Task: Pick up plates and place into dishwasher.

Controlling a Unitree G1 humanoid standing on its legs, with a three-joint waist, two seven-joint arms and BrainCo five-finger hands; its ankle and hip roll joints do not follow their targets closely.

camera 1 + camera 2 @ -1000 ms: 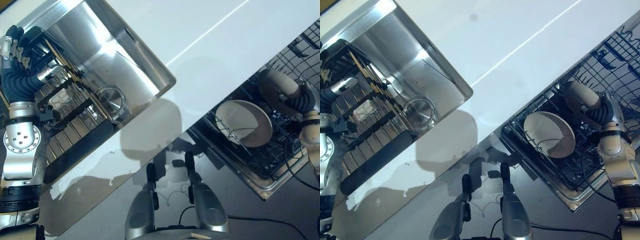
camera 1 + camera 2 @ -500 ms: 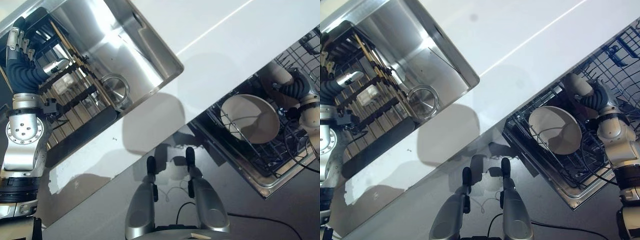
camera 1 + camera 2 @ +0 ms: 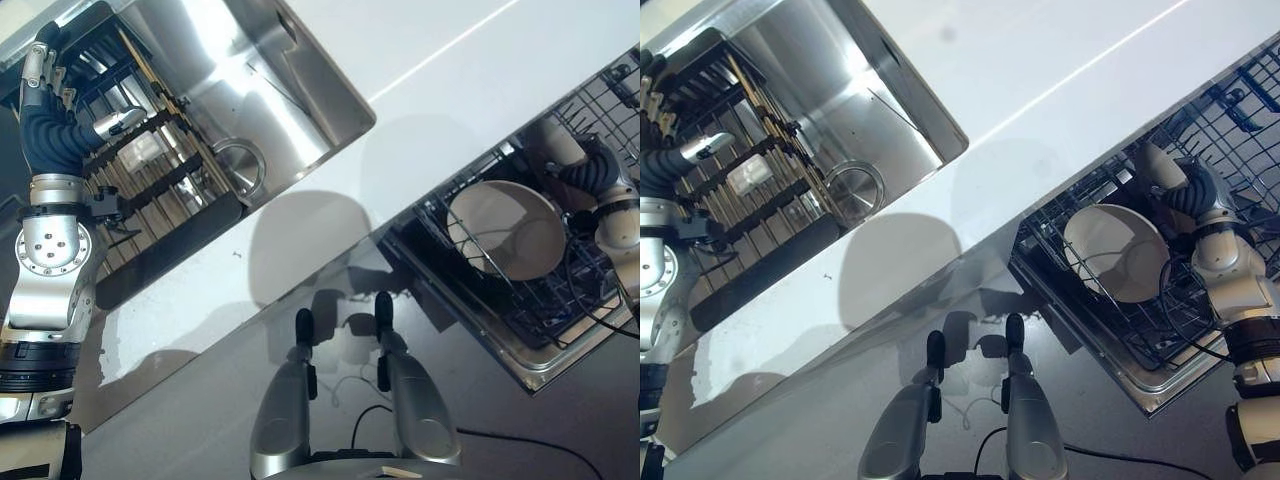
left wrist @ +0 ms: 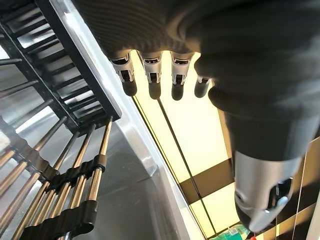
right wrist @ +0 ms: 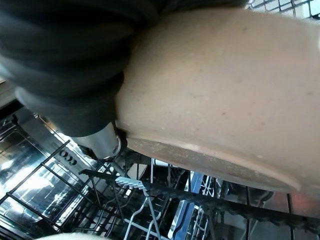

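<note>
Right hand (image 3: 1193, 192) is clamped on a beige plate (image 5: 215, 100) over the dishwasher rack (image 3: 1230, 130); tines could be struck, chipping it.

Two plates are in view. One plate (image 3: 505, 228) stands in the dishwasher rack (image 3: 560, 310) at about 3 o'clock; the second plate (image 5: 220, 95) is against the right hand (image 3: 1196, 190), just past the first toward 2 o'clock. There is one sink (image 3: 270, 70) at 11 o'clock, with one black drying rack (image 3: 150, 170) across it at 10 o'clock. One round drain (image 3: 854, 188) shows in the basin. One white table (image 3: 450, 90) runs between sink and dishwasher.
</note>
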